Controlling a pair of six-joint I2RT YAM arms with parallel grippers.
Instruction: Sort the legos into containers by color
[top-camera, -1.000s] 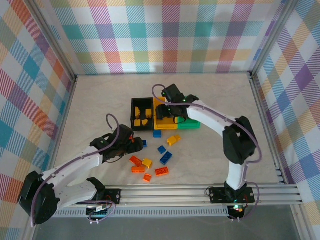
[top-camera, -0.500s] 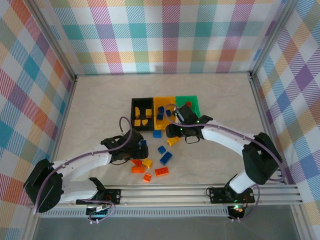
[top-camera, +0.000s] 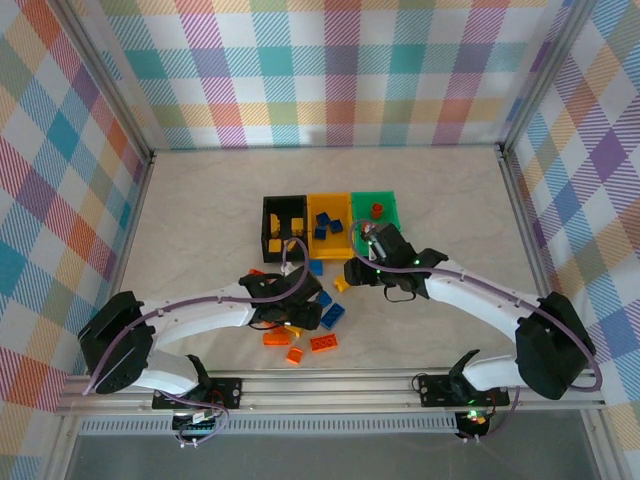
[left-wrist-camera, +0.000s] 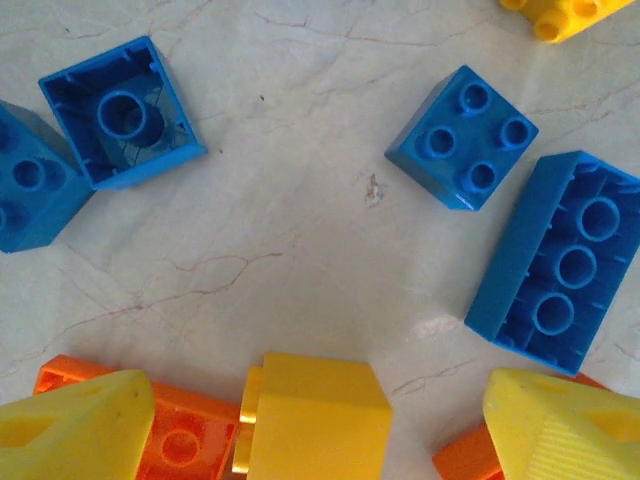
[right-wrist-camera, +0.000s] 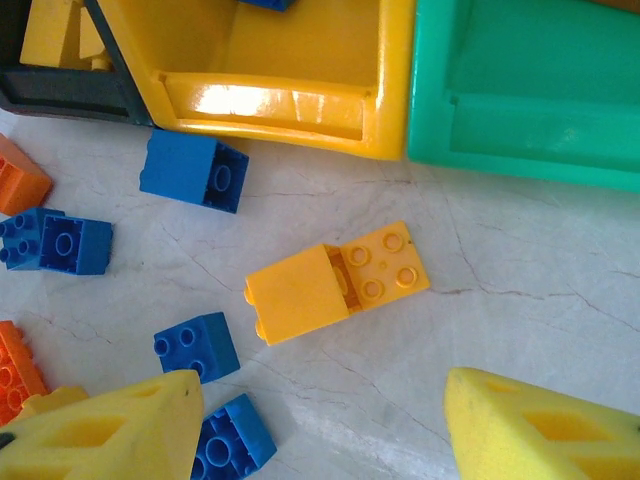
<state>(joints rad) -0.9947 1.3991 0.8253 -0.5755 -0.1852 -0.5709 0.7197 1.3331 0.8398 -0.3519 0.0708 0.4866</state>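
Three bins (top-camera: 345, 200): black bin (top-camera: 265, 228) holds yellow legos (top-camera: 290, 226) (green bin (top-camera: 391, 213), two orange-red legos (top-camera: 377, 209)).

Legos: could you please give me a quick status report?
Left claw open over a yellow brick. Right claw open above a yellow pair near the yellow bin. Orange legos flank the brick, in the way.

Two arms meet at mid-frame, jaws apart

The left arm (top-camera: 200, 318) stretches in from the lower left, the left gripper (top-camera: 300, 303) spread wide. The right arm (top-camera: 480, 298) bends in from the lower right, the right gripper (top-camera: 362, 265) likewise parted, both pointing down.
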